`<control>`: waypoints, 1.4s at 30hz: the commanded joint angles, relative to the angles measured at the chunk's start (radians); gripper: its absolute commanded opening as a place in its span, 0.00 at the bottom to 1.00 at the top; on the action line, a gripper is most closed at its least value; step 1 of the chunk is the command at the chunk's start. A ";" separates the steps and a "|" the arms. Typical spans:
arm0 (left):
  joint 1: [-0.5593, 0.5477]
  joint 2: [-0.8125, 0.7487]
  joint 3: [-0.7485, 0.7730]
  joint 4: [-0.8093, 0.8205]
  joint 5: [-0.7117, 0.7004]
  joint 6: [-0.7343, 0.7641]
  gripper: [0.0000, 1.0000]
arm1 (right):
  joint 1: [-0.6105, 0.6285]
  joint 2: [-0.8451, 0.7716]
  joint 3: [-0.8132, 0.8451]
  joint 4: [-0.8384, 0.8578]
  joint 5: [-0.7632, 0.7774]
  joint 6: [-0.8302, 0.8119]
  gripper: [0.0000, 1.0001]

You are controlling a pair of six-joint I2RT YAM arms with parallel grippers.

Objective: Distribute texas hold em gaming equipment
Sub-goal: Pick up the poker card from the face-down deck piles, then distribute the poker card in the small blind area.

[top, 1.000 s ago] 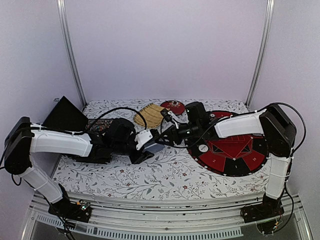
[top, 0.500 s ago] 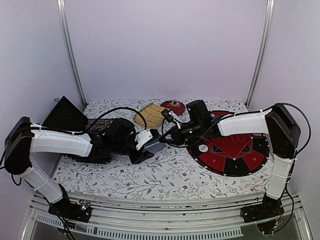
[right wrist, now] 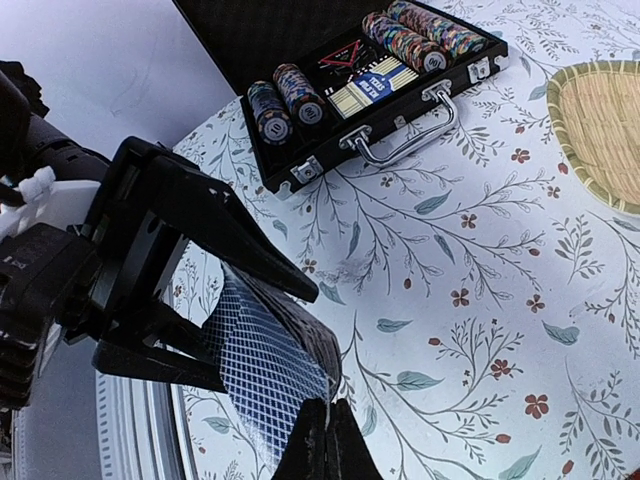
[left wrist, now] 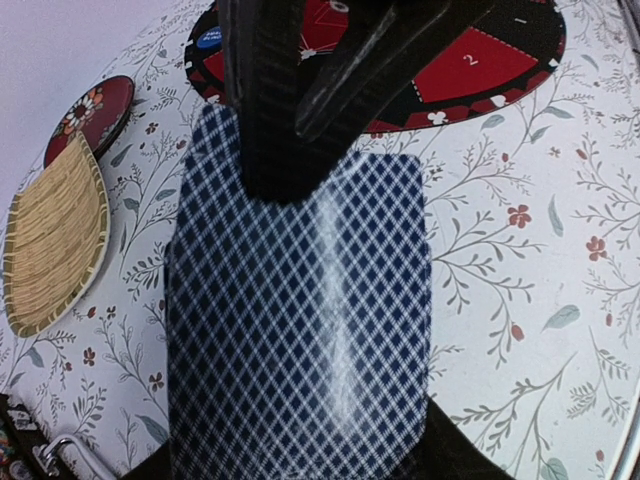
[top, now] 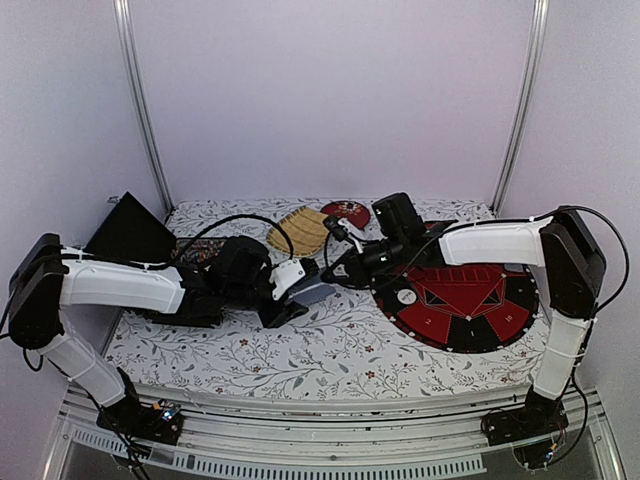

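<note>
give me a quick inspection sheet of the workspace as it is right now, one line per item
surface: floral cloth covers the table; round red-and-black mat on its right.
job's things: card deck in the left gripper; chips racked in the open black case; white button on the mat.
clutter: bamboo tray, red dish at the back.
grippers: left gripper part open around the deck; right gripper shut at the deck's edge, card pinch unclear.
cables: black cable loops over the left arm.
surroundings: plain walls, metal posts.
</note>
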 commanded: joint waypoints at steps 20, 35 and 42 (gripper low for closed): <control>0.014 -0.012 -0.009 0.026 0.006 0.002 0.57 | -0.195 -0.251 0.005 -0.123 -0.070 -0.061 0.02; 0.014 -0.019 -0.011 0.018 0.005 0.002 0.56 | -0.403 0.081 0.059 -0.267 -0.111 -0.046 0.02; 0.014 -0.020 -0.005 0.012 0.002 0.007 0.57 | -0.413 0.242 0.121 -0.314 -0.121 -0.024 0.02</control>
